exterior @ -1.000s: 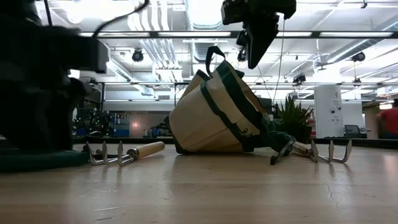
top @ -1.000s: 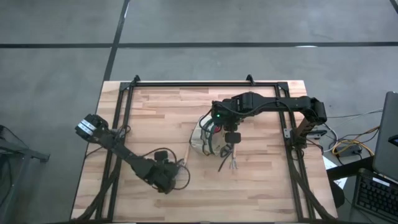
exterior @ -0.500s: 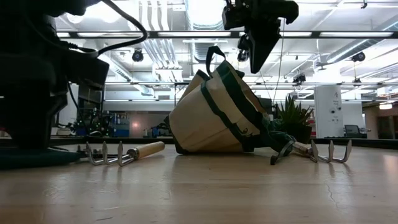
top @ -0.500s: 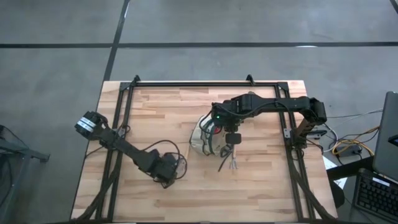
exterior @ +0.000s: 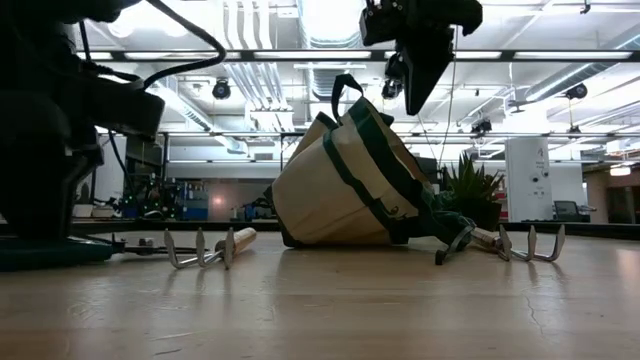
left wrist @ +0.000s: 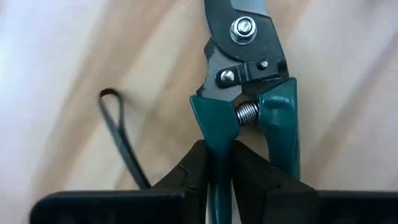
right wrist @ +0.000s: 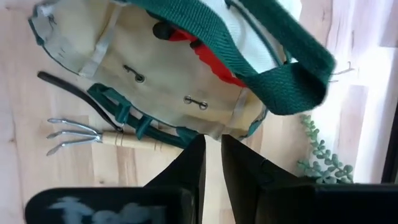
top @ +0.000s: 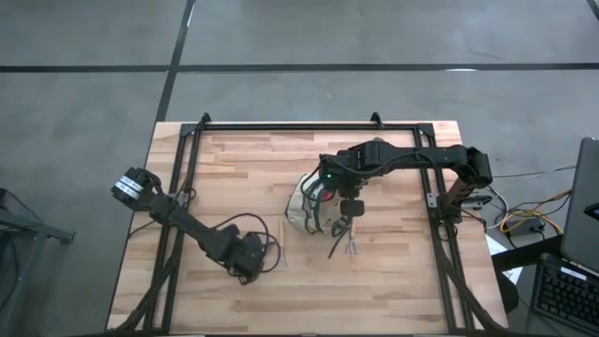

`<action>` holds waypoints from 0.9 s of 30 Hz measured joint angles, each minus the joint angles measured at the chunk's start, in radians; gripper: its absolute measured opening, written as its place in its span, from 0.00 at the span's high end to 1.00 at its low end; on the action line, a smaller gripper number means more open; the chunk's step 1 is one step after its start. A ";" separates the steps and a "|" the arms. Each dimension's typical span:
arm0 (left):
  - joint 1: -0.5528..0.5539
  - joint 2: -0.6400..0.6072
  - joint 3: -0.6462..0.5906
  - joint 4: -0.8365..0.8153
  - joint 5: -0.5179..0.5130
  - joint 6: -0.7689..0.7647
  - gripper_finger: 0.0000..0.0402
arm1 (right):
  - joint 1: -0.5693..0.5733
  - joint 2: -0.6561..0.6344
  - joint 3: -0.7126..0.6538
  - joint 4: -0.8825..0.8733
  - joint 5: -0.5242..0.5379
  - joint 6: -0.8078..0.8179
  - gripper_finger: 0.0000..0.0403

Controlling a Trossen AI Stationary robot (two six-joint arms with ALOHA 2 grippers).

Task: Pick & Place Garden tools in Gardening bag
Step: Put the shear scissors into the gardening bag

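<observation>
The tan gardening bag (top: pixel 312 208) with green trim stands tilted at mid-table, a red piece (right wrist: pixel 214 59) inside it. My right gripper (right wrist: pixel 212 155) hangs shut above the bag's rim, the green strap (right wrist: pixel 283 59) looping beside it. A rake (right wrist: pixel 78 137) lies against the bag's right side. Near the front left, my left gripper (top: pixel 249 264) is shut on green-handled pruning shears (left wrist: pixel 245 74). A second rake (exterior: pixel 205 250) lies on the table beside it. My left gripper pinches one green handle of the shears (left wrist: pixel 215 130) between its two fingers, just behind the spring. The fingers come from above, pointing down. The other handle (left wrist: pixel 283 140) stays outside the fingers. The shears seem to lie flat on the table.
A small green plant (exterior: pixel 470 185) stands behind the bag to the right. A thin black loop (left wrist: pixel 118 127) lies on the wood beside the shears. The black frame rails (top: pixel 182 178) run along the table's sides and back. Bare wood stretches across the front.
My left hand has rolled about its own axis over the shears, staying in much the same place. The rake beside it has slid and swung on the table, its tines now farther toward the table's right. My right arm and the bag have kept still.
</observation>
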 joint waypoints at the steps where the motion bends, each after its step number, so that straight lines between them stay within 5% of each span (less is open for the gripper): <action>1: 0.000 -0.003 -0.002 -0.006 -0.014 -0.002 0.88 | 0.001 -0.006 0.002 0.001 0.000 0.007 0.89; 17: 0.017 -0.182 -0.004 -0.010 -0.465 -0.039 0.88 | 0.094 -0.148 -0.014 0.224 -0.080 -0.033 0.89; 24: 0.064 -0.303 -0.005 0.059 -0.461 -0.037 0.88 | 0.220 -0.105 -0.102 0.444 -0.069 -0.193 0.89; 27: 0.089 -0.348 -0.006 0.090 -0.408 -0.047 0.87 | 0.268 -0.069 -0.120 0.504 0.061 -0.197 0.90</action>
